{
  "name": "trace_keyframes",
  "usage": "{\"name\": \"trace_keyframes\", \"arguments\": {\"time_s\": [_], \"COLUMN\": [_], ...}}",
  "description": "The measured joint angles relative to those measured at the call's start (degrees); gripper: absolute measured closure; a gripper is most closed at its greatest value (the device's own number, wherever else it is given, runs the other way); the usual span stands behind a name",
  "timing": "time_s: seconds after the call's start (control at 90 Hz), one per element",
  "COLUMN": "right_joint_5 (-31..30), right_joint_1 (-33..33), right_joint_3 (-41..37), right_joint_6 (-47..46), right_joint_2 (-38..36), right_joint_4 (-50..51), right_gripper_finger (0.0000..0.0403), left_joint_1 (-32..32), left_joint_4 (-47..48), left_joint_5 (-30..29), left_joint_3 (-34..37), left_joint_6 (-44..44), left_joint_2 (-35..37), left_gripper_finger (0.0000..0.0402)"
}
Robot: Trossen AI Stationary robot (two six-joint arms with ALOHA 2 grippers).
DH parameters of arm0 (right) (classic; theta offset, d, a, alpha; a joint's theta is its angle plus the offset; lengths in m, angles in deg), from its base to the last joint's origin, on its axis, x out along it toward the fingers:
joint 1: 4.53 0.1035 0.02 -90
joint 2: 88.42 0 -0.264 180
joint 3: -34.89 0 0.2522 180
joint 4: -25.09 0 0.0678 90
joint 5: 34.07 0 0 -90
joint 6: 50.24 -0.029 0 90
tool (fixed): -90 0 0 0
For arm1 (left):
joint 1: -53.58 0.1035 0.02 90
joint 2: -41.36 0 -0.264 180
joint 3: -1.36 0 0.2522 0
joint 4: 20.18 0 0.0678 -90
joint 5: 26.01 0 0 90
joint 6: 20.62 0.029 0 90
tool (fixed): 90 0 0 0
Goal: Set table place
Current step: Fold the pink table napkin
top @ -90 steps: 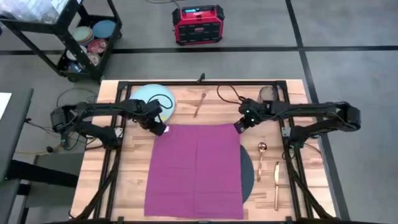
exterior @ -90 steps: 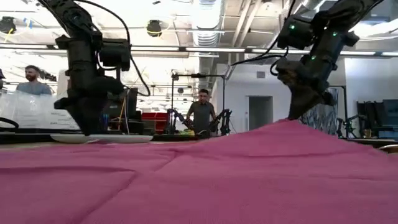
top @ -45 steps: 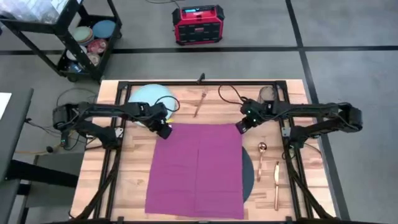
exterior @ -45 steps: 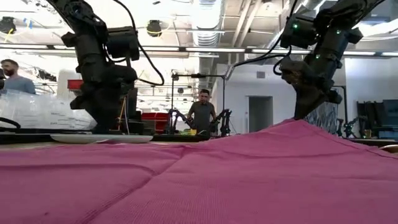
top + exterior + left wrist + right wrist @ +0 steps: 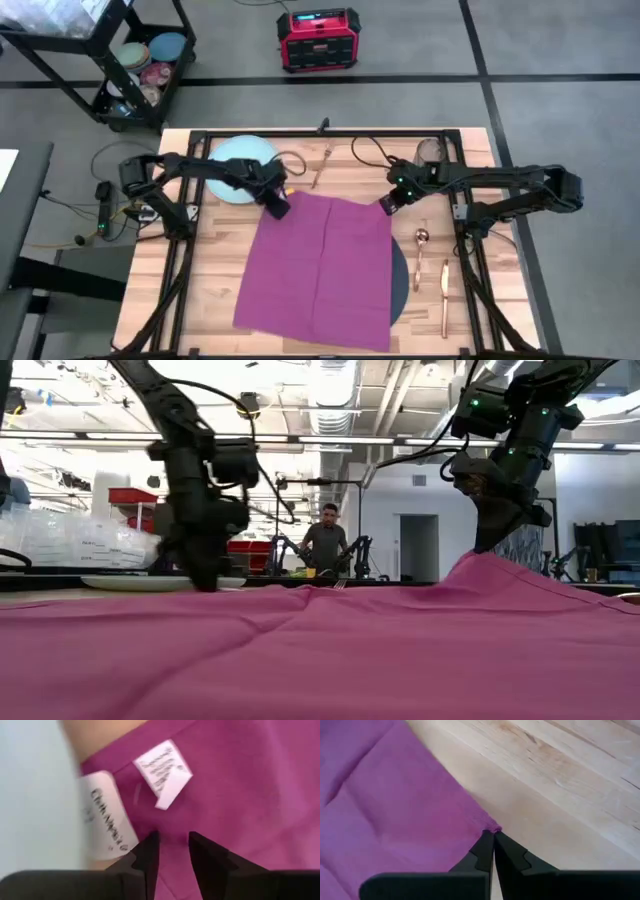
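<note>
- Across the middle of the table [image 5: 215, 305] the magenta napkin [image 5: 320, 265] lay spread out, covering most of the dark round mat [image 5: 399, 280], so we judged the setting barely begun.
- We had our left gripper [image 5: 277, 203] at the napkin's far left corner, its fingers apart above the cloth near its white care labels [image 5: 162, 772].
- We had our right gripper [image 5: 387, 204] at the napkin's far right corner, fingers pressed together on the tip of the cloth.
- Beyond the napkin's far left corner sat the pale blue plate [image 5: 232, 160], not yet on the mat.
- Beside the napkin's right edge lay a copper spoon [image 5: 421, 250] and knife [image 5: 444, 295]; a fork [image 5: 321, 165] lay beyond its far edge, all unplaced.
</note>
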Motion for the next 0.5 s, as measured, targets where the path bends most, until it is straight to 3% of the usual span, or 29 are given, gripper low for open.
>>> {"name": "trace_keyframes", "arguments": {"time_s": [0.278,0.378,0.5], "right_joint_5": [0.05,0.06,0.16], "right_joint_1": [-0.44,-0.49,-0.90], "right_joint_3": [0.00,0.00,0.00], "right_joint_6": [0.05,0.27,0.37], "right_joint_2": [-0.02,-0.02,-0.02], "right_joint_4": [0.53,0.54,0.53], "right_gripper_finger": [0.0403,0.0403,0.0403], "left_joint_1": [8.47,6.35,-0.61], "left_joint_4": [10.31,14.58,17.74], "left_joint_5": [-2.58,1.82,2.80], "left_joint_3": [-8.64,-9.48,-9.48], "left_joint_6": [3.09,2.63,-0.21], "left_joint_2": [0.36,1.08,1.55], "left_gripper_finger": [0.0311,0.0311,0.0311]}}
